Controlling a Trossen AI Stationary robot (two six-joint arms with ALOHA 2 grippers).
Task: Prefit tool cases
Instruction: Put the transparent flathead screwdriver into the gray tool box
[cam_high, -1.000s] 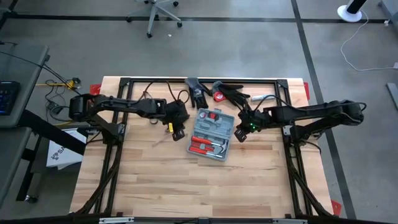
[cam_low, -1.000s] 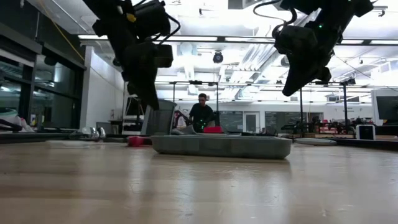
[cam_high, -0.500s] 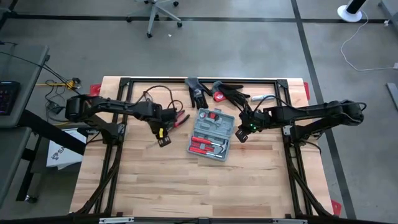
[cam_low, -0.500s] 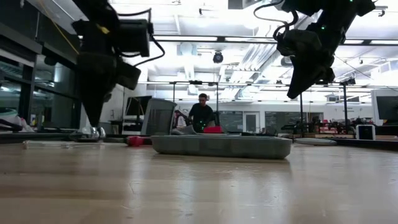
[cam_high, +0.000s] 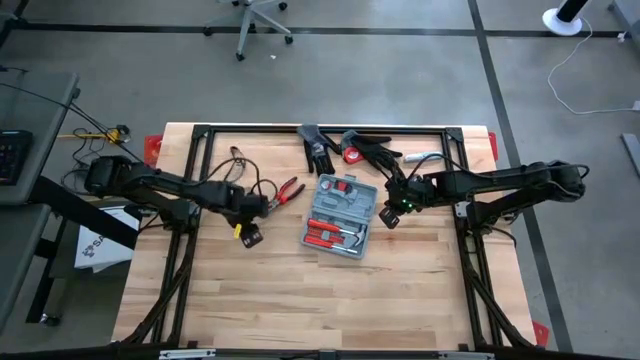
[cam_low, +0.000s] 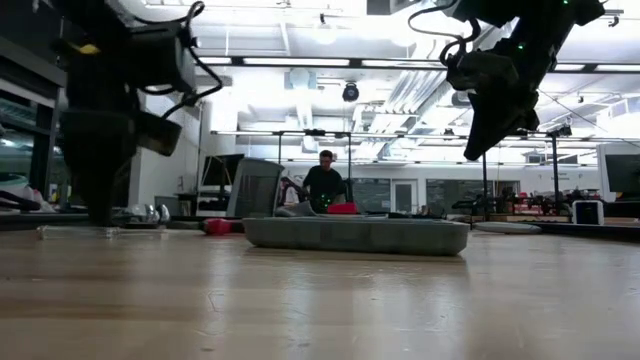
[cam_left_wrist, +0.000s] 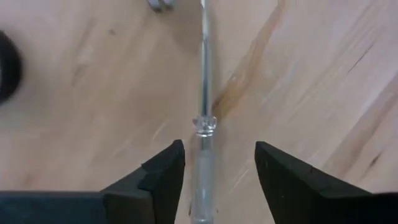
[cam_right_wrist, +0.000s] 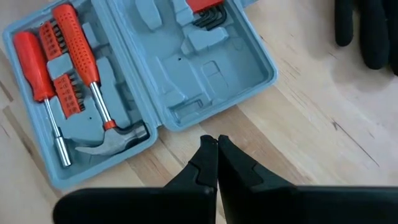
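Wooden worktop (cam_high: 320, 290): pale planks, carrying everything, a dark frame around its edges.
Tool case (cam_high: 338, 215): grey-blue, lay open and flat near the worktop's middle, toward the far side; its long axis ran from far to near with a slight tilt, the two halves one beyond the other.
Case contents: a red-handled hammer (cam_right_wrist: 84, 59) and a red-handled driver (cam_right_wrist: 37, 74) lay in the nearer half, handles pointing roughly across the case; the other half showed mostly bare moulded recesses.
Left gripper (cam_high: 248, 233): low over the worktop, well to the left of the case, jaws part open and holding nothing; a clear-handled screwdriver (cam_left_wrist: 204, 124) lay on the wood between the fingers.
Right gripper (cam_right_wrist: 216, 146): hung just beside the case's right edge, jaws pressed together, empty.
Black gloves (cam_high: 340, 148): at the far edge, beyond the case.
Red-handled pliers (cam_high: 289, 190): on the worktop between the left gripper and the case.
Person (cam_low: 324, 180): in the room behind.
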